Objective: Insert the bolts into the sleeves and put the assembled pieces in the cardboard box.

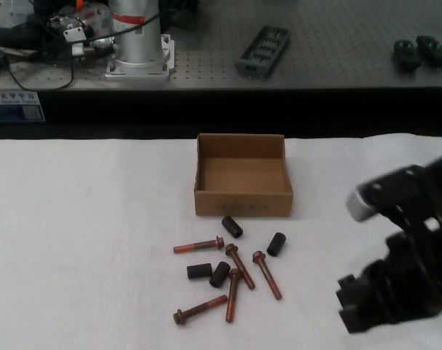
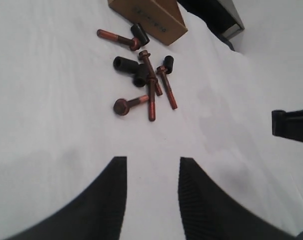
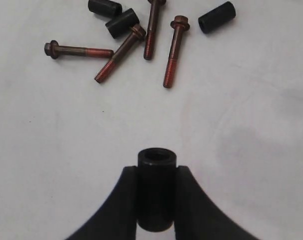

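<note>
Five bolts (image 1: 240,266): coppery, scattered loose on the white cloth (image 1: 75,233), just in front of the cardboard box (image 1: 243,198).
Four sleeves (image 1: 232,227): black, lying among the bolts, two of them side by side in the middle of the pile.
Right gripper (image 3: 156,171): fingers clamped on a fifth sleeve (image 3: 156,200), its open bore showing, above the cloth short of the pile.
Left gripper (image 2: 152,161): fingers spread apart over bare cloth, well away from the pile.
Cardboard box: open-topped, standing on the cloth behind the pile.
</note>
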`<state>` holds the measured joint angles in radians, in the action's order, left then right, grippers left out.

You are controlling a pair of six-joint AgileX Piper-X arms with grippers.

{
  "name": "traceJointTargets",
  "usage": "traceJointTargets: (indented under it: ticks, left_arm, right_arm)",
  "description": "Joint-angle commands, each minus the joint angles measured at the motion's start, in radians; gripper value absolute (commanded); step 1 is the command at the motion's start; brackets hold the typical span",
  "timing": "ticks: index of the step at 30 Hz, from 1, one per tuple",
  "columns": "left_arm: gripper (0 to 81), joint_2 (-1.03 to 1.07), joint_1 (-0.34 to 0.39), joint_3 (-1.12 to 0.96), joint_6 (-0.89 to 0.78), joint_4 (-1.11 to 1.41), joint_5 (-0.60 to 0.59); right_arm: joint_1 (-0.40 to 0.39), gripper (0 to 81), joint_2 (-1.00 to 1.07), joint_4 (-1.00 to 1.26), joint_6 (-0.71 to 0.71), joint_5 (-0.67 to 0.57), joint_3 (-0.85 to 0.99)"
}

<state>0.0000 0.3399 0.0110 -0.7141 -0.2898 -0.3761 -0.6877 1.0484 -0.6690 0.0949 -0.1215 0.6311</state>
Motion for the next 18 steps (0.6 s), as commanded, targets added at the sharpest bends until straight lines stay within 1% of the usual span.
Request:
traceJointTargets:
  ticks: [1, 4, 8, 11, 15, 18]
  left_arm:
    - [25.8, 0.000, -0.002, -0.011, 0.032, 0.033, 0.015]
    - [25.8, 0.022, -0.002, -0.032, 0.109, -0.002, -0.004]
    - [23.7, 0.165, -0.002, -0.116, 0.211, -0.011, -0.004]
    - [23.1, 0.329, -0.002, -0.199, 0.300, -0.011, -0.004]
    - [23.1, 0.608, -0.002, -0.352, 0.462, -0.029, -0.043]
    - [23.1, 0.852, 0.000, -0.502, 0.561, -0.077, -0.097]
  right_arm:
    - [-0.001, 1.5, -0.056, 0.019, 0.008, -0.011, -0.029]
    - [-0.001, 1.5, -0.121, 0.008, 0.049, -0.013, -0.077]
    - [-0.001, 1.5, -0.169, -0.011, 0.068, -0.031, -0.110]
    - [-0.001, 1.5, -0.177, -0.026, 0.068, -0.034, -0.118]
    - [-0.001, 1.5, -0.177, -0.028, 0.068, -0.050, -0.118]
    - [-0.001, 1.5, -0.177, -0.028, 0.066, -0.050, -0.118]
